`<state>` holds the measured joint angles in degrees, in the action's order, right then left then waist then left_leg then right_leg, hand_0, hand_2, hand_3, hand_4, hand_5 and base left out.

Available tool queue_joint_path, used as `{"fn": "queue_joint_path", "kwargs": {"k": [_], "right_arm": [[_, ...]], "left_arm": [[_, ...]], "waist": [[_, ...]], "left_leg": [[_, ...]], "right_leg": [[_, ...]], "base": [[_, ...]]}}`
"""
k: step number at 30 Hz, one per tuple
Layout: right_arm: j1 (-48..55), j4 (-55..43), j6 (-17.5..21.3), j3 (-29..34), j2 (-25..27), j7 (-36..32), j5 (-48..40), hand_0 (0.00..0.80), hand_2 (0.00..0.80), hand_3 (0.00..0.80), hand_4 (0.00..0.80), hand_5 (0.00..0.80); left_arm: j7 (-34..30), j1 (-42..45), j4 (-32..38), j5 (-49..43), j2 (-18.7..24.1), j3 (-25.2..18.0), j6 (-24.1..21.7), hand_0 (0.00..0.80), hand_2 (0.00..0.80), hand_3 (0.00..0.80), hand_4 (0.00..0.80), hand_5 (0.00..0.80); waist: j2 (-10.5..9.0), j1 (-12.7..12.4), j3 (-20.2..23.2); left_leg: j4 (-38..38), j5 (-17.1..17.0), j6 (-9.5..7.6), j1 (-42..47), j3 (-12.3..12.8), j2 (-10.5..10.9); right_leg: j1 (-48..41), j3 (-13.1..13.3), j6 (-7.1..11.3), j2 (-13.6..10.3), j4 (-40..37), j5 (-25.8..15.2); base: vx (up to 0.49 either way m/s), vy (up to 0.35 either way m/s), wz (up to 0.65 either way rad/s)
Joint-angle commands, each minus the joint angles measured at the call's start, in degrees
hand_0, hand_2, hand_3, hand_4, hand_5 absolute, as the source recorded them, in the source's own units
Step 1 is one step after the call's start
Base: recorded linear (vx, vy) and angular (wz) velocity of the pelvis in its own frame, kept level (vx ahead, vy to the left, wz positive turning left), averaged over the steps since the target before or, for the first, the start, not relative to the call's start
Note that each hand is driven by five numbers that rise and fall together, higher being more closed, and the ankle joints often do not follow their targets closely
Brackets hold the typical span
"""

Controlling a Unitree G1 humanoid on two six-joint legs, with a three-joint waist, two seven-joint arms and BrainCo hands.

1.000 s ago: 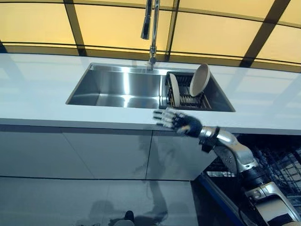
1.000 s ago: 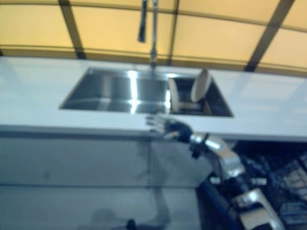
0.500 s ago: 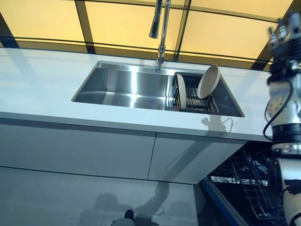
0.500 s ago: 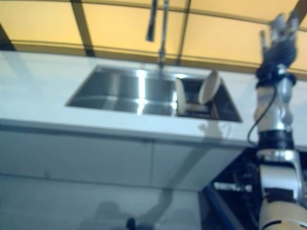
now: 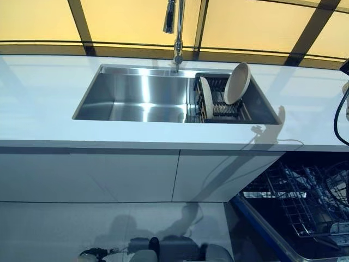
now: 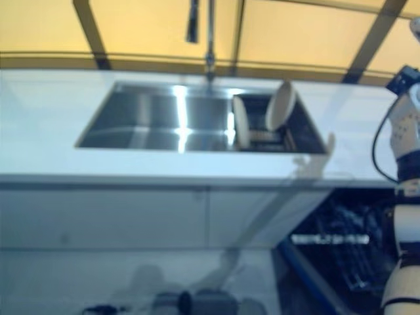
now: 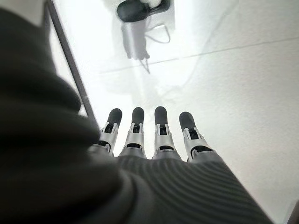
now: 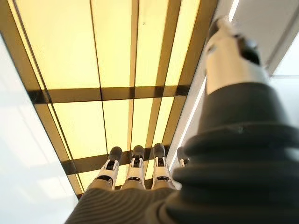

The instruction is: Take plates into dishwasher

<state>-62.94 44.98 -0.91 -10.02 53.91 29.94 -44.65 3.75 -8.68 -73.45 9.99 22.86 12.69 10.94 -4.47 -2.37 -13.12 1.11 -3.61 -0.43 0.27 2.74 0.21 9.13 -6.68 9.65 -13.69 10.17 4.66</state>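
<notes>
We see the left hand [image 7: 140, 186] under a dark, finely ribbed cover that looks like soft knit. From it runs a row of silver fingers [image 7: 161, 135], each with a small dark slot in the metal and a rounded, matte dark tip. The right hand [image 8: 126, 205] is built the same, and its thumb [image 8: 229, 51] is pale silver with a dark band. The right arm [image 6: 407, 128] shows silver-grey, rounded shell segments, split by black rings at the joints, with a paler cream segment lower down.
</notes>
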Motion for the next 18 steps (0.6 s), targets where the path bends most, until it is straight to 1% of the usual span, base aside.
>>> {"fn": "queue_joint_path", "kwargs": {"k": [1,3,6,7,10,15,16,18], "right_arm": [[-5.95,-3.24,-3.58,-5.37,0.56,-2.86,3.85,0.0,0.0,0.0,0.0,0.0],[-6.38,-1.66,-5.05,-7.2,0.33,-4.51,4.19,0.0,0.0,0.0,0.0,0.0],[-7.96,3.79,-4.85,-9.21,-0.09,-9.0,6.65,0.0,0.0,0.0,0.0,0.0],[-7.93,4.14,-5.51,-9.36,-0.45,-9.31,7.78,0.0,0.0,0.0,0.0,0.0],[-6.92,4.99,-7.93,-9.13,-1.52,-10.06,7.38,0.0,0.0,0.0,0.0,0.0],[-4.67,4.9,-9.03,-8.2,-3.28,-11.55,6.53,0.0,0.0,0.0,0.0,0.0],[-3.93,4.45,-9.28,-7.85,-3.51,-11.66,6.71,0.0,0.0,0.0,0.0,0.0],[-1.52,2.27,-9.64,-7.73,-4.08,-10.38,6.86,0.0,0.0,0.0,0.0,0.0]], "left_arm": [[0.44,2.27,0.45,2.34,0.0,0.59,1.72,0.0,0.0,0.0,0.0,0.0],[-1.34,2.33,-0.27,-1.19,-1.34,1.76,0.8,0.0,0.0,0.0,0.0,0.0],[-0.45,1.75,-0.85,0.69,-2.51,2.51,0.89,0.0,0.0,0.0,0.0,0.0],[-0.6,1.52,-0.7,0.33,-2.85,2.87,0.52,0.0,0.0,0.0,0.0,0.0],[-0.41,1.82,-0.24,0.24,-3.4,3.5,-0.2,0.0,0.0,0.0,0.0,0.0],[-1.5,2.53,0.34,-0.23,-2.41,2.95,-1.03,0.0,0.0,0.0,0.0,0.0],[-1.64,2.63,0.43,-0.66,-2.37,3.03,-0.96,0.0,0.0,0.0,0.0,0.0],[-2.33,3.12,0.55,-2.75,-1.85,2.99,-0.53,0.0,0.0,0.0,0.0,0.0]], "waist": [[-0.79,-0.29,2.66],[-0.72,-0.66,3.12],[-0.36,-1.07,3.9],[-0.14,-1.12,4.02],[0.27,-1.52,3.95],[0.27,-1.97,3.38],[0.27,-2.11,3.21],[0.41,-2.29,2.4]], "left_leg": [[8.95,9.06,2.56,2.14,-0.22,-3.72],[7.19,7.98,3.1,2.79,-0.6,-4.35],[3.89,7.05,3.78,4.04,-1.1,-4.51],[3.01,6.8,3.96,4.48,-1.17,-4.46],[1.53,6.47,4.2,5.35,-1.84,-4.14],[2.91,8.03,3.45,5.71,-1.53,-3.18],[3.35,8.28,3.17,5.38,-1.76,-2.74],[4.62,8.75,2.19,4.65,-2.35,-1.35]], "right_leg": [[-3.71,0.52,-1.48,1.08,-5.85,-13.24],[-5.08,-0.02,-1.38,1.0,-7.18,-13.26],[-6.15,-1.08,-1.19,0.66,-8.76,-13.44],[-6.36,-1.4,-0.99,0.42,-8.91,-13.49],[-7.01,-1.76,-0.46,-0.15,-9.47,-13.75],[-6.6,-2.07,-0.06,-2.19,-8.45,-14.4],[-6.58,-1.9,-0.18,-2.56,-7.84,-14.35],[-5.61,-1.26,-0.64,-3.48,-4.1,-14.68]], "base": [[0.139,-0.109,0.32],[0.137,-0.052,0.51],[0.126,0.026,0.35],[0.109,0.068,0.19],[0.108,0.097,0.08],[0.097,0.105,0.02],[0.129,0.109,0.02],[0.126,0.071,0.0]]}}
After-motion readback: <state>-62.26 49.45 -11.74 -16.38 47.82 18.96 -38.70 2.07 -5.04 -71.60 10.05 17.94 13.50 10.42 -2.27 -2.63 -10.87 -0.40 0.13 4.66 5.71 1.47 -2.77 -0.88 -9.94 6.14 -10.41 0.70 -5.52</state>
